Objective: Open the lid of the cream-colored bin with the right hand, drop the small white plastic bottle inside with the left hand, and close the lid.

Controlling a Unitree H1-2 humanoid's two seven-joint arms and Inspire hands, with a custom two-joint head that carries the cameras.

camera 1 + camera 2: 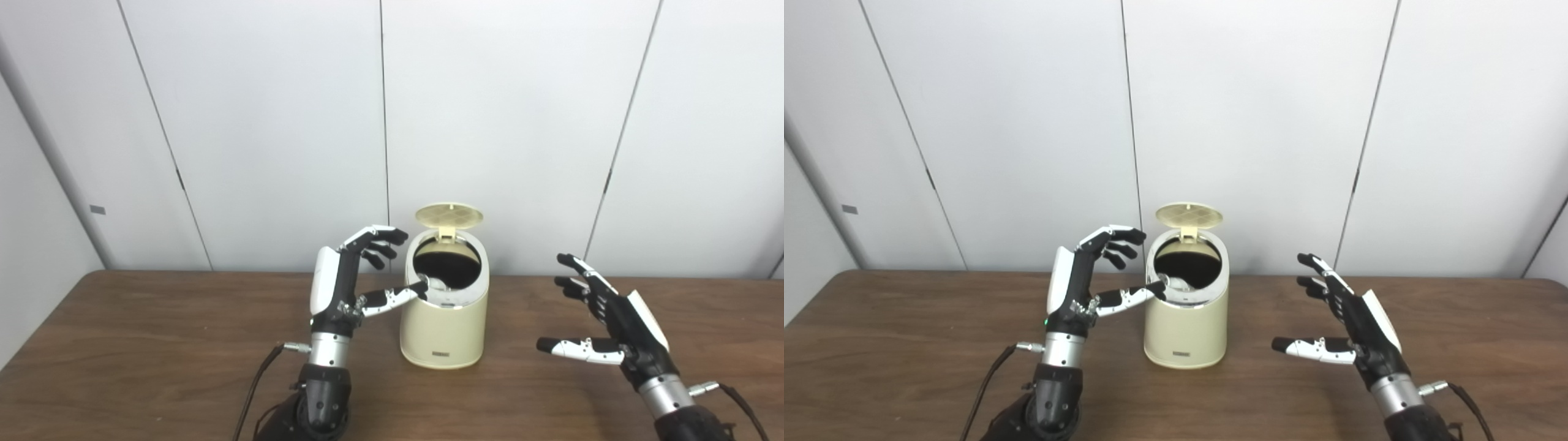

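The cream-colored bin (444, 327) stands mid-table with its round lid (449, 215) tipped up at the back. Its mouth is dark, and a bit of white, likely the small bottle (438, 283), shows just inside the front rim. My left hand (355, 275) is raised at the bin's left side, open, fingers spread above the rim and thumb reaching to the rim's edge, holding nothing. My right hand (603, 324) hovers open to the right of the bin, well apart from it, fingers spread and thumb pointing toward the bin.
The brown wooden table (153, 361) stretches to both sides of the bin. White wall panels stand close behind the bin. Cables trail from both wrists near the front edge.
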